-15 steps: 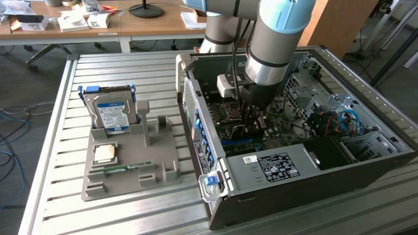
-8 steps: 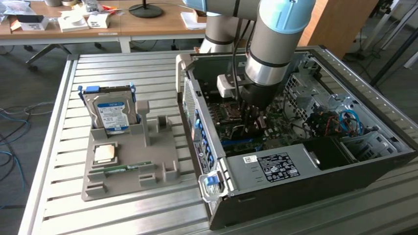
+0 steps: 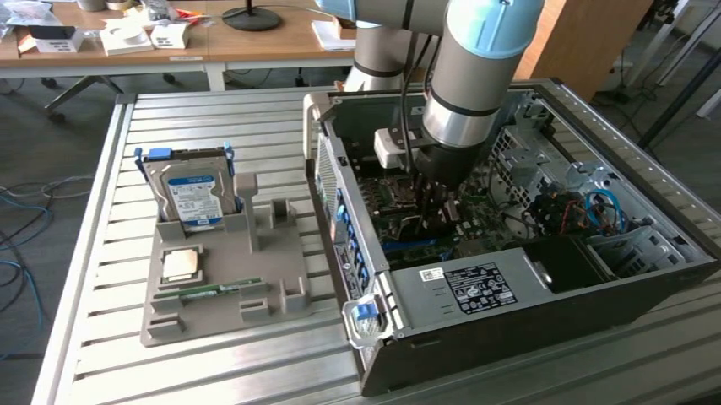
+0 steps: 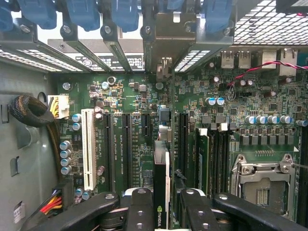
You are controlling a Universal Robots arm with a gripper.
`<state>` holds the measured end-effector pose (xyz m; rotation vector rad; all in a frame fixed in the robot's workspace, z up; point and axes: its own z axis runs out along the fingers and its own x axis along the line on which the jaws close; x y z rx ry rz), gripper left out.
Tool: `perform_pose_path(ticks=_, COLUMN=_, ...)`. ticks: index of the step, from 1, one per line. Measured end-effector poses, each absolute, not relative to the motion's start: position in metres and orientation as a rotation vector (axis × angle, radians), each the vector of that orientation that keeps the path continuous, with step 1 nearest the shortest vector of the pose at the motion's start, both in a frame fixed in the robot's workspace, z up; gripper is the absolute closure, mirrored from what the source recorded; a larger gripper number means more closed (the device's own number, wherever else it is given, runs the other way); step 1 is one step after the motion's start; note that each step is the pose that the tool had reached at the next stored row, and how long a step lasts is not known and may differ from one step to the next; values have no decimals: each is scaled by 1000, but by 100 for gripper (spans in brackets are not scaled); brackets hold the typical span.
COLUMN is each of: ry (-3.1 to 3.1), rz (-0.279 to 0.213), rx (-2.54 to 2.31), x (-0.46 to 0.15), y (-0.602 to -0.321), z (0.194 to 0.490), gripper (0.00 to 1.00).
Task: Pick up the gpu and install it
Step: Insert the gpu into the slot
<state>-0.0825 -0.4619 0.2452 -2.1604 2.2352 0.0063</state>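
My gripper [image 3: 435, 211] reaches down inside the open computer case [image 3: 631, 278], just above the green motherboard [image 4: 139, 101]. In the wrist view its two black fingers [image 4: 142, 204] are shut on the gpu [image 4: 160, 183]. The card is seen edge-on, thin and dark, with a green logo near the grip. It stands upright over the black expansion slots [image 4: 127, 144], and its long edge runs toward the pale metal bracket [image 4: 168, 33] at the case's rear slot openings. I cannot tell whether the card's lower edge sits in a slot.
Blue slot clips [image 4: 82, 12] line the rear openings. A white slot [image 4: 88, 149], memory slots [image 4: 219, 159] and the processor socket [image 4: 262, 185] flank the card. On the exterior view's left, a grey fixture [image 3: 282, 287] holds a hard drive [image 3: 194, 192] and a memory stick [image 3: 214, 289].
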Motion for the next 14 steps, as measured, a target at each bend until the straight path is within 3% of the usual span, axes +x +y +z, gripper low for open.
perform_pose_path(ticks=14, ry=2235, rz=6, rx=-2160, x=-82, y=-462, z=247, gripper=66)
